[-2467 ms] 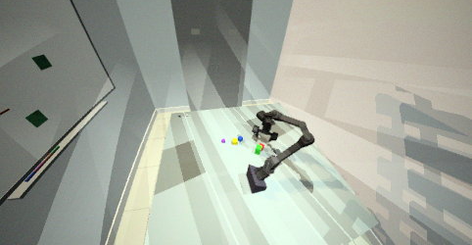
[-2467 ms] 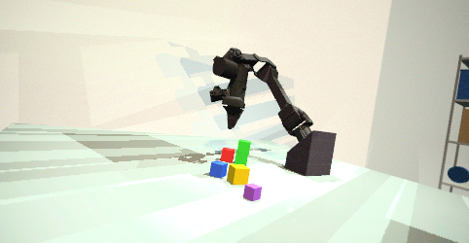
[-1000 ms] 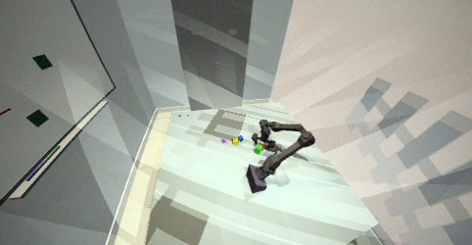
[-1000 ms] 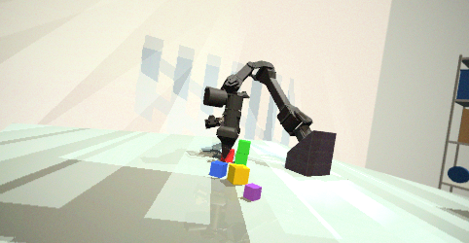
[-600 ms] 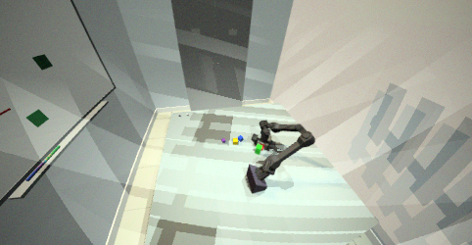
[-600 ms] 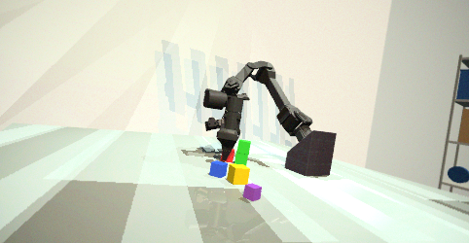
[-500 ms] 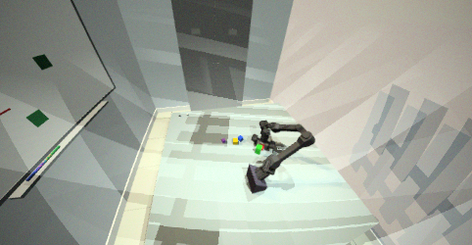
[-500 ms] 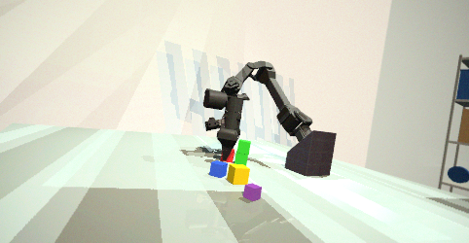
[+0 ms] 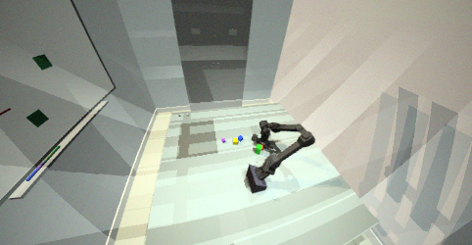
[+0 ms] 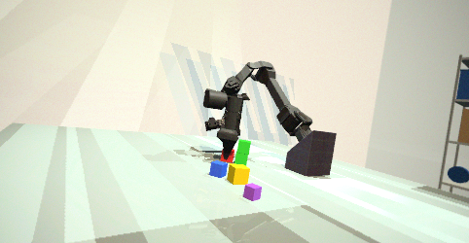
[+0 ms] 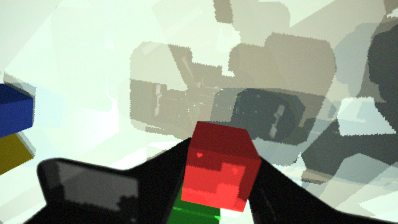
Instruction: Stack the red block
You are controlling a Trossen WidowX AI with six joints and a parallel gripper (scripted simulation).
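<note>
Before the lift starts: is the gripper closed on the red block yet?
Yes: in the wrist view the gripper has its dark fingers pressed against both sides of the red block, beside the upright green tower.

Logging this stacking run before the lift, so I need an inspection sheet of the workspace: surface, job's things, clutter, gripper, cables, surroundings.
Surface: pale striped table top, crossed by shadows.
Job's things: red block low on the table beside the green tower; the tower stands upright, two blocks high.
Clutter: blue block, yellow block and purple block in front of the tower, apart from the gripper.
Gripper: gripper down at table level, fingers closed on the red block's sides.
Cables: nothing seen.
Surroundings: dark arm base to the right of the tower; shelf unit at far right; whiteboard on the left wall.
</note>
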